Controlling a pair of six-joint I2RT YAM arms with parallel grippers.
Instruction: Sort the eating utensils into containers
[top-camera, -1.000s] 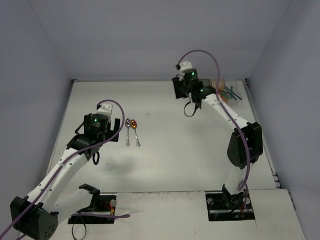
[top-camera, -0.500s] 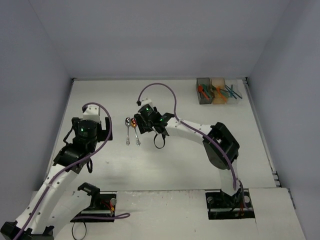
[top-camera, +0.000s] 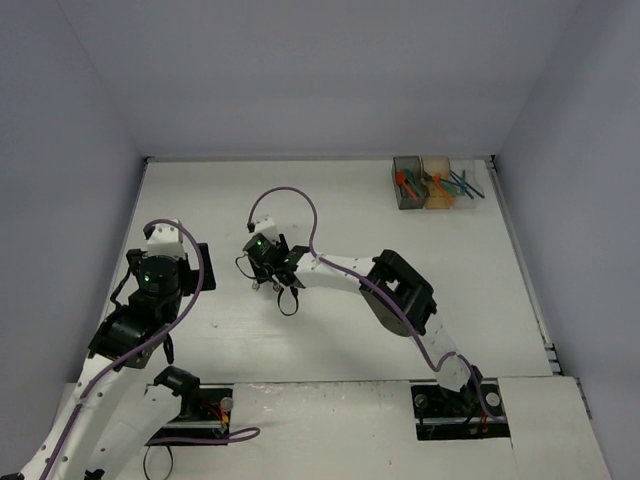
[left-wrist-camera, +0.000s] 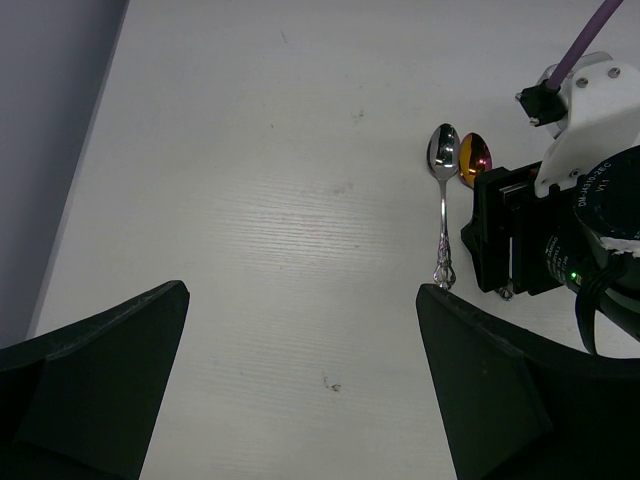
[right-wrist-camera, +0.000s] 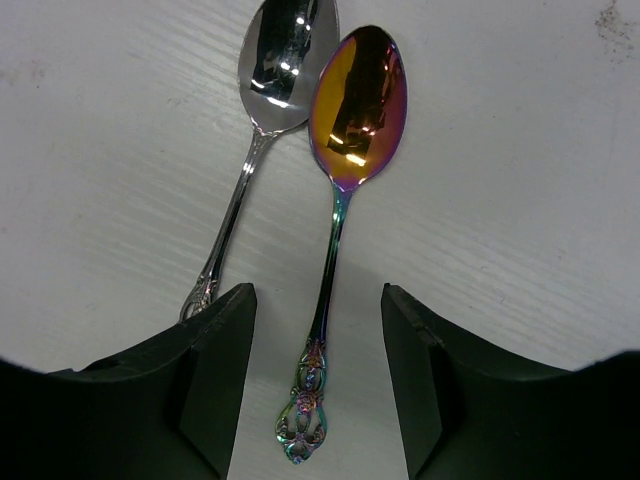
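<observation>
R gripper (right-wrist-camera: 318, 310) open, fingers (right-wrist-camera: 205, 390) either side of gold spoon (right-wrist-camera: 357, 100) handle; silver spoon (right-wrist-camera: 280, 60) just beside. L gripper (left-wrist-camera: 300, 340) wide open.

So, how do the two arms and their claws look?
The left arm and right arm have white links, black joints, a looping purple cable and a green light near the wrist. The left claw and right claw have blocky black fingers.
</observation>
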